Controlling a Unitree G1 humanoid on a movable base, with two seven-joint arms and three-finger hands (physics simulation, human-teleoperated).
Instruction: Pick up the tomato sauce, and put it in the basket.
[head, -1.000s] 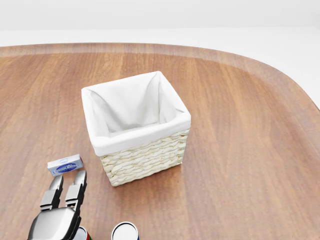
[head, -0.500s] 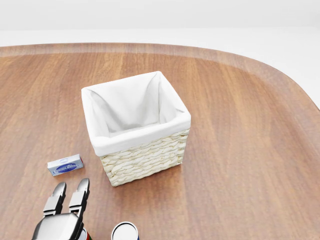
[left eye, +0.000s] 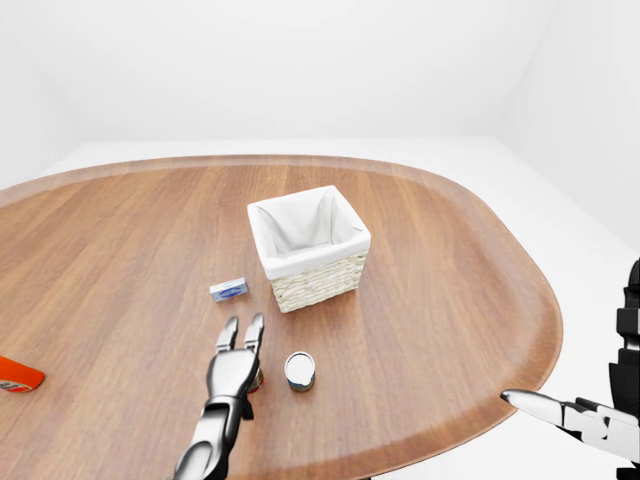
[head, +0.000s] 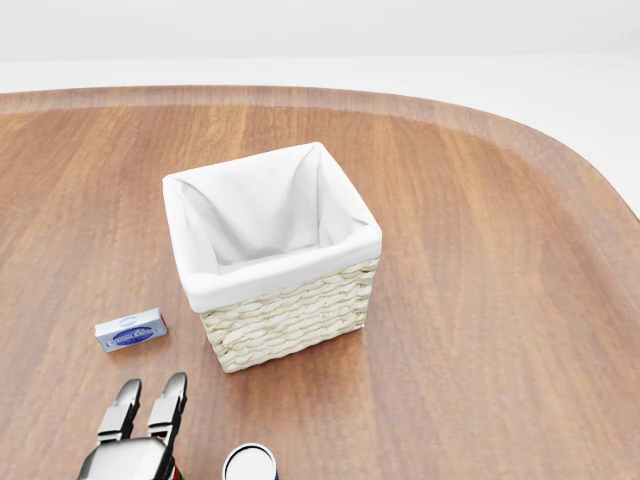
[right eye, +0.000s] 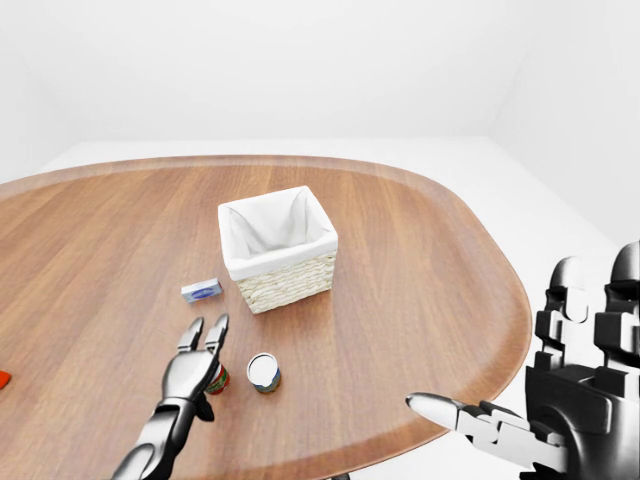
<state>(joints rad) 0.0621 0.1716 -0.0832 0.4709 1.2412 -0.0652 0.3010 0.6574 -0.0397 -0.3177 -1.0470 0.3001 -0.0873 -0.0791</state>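
Left robot hand (left eye: 235, 366) open; one basket (left eye: 308, 246), two cans.

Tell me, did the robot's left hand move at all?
Yes. In the head view the left hand slid toward the bottom edge, away from the small blue box, which stayed put.

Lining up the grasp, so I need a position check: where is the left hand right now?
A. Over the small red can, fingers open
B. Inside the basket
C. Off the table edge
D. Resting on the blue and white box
A. In the right-eye view the left hand hovers with its fingers spread over the red can, below the basket and apart from the blue and white box.
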